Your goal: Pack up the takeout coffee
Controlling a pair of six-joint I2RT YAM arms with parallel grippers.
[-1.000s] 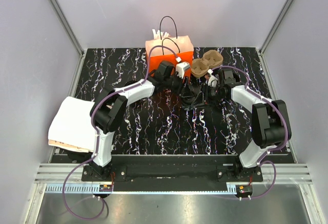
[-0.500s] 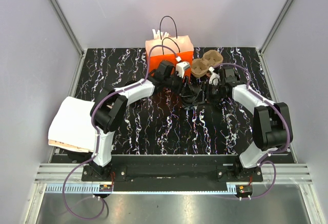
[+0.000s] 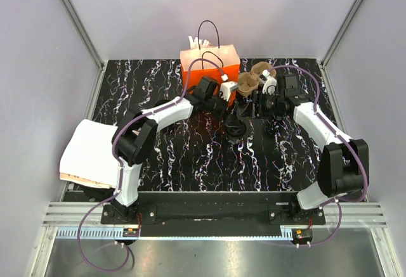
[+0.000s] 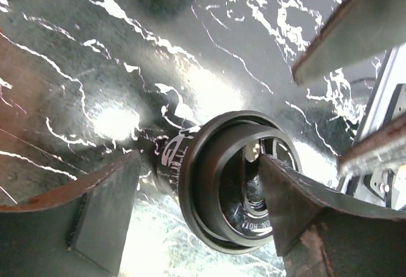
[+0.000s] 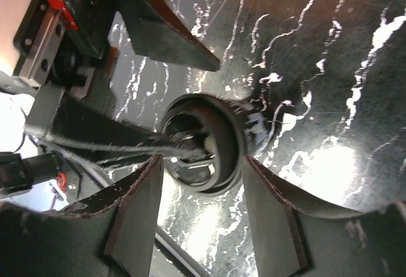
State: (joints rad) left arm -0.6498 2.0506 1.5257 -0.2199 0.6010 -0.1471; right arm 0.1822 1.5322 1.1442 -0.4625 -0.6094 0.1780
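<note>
My left gripper (image 4: 198,169) stood with its jaws spread wide and the takeout coffee (image 4: 212,185) between them. One finger was clear of the cup's printed side. The other overlapped the rim of its black lid, and from the wrist view I could not tell whether it touched.

My right gripper (image 5: 202,163) faced the same cup from the opposite side. Its jaws were parted too, and both fingers (image 5: 136,217) stopped short of the cup, so neither gripper held anything.

The cup sat on the black marbled table (image 3: 190,156), between my two wrists. Beyond the cup, at the table's far edge, stood the orange paper bag (image 3: 209,61) with its dark handles raised. Also beyond the cup, a little to its right, lay the brown pulp cup carriers (image 3: 254,79). Well apart from the cup, toward my left base, a white stack (image 3: 89,150) lay at the table's edge.
</note>
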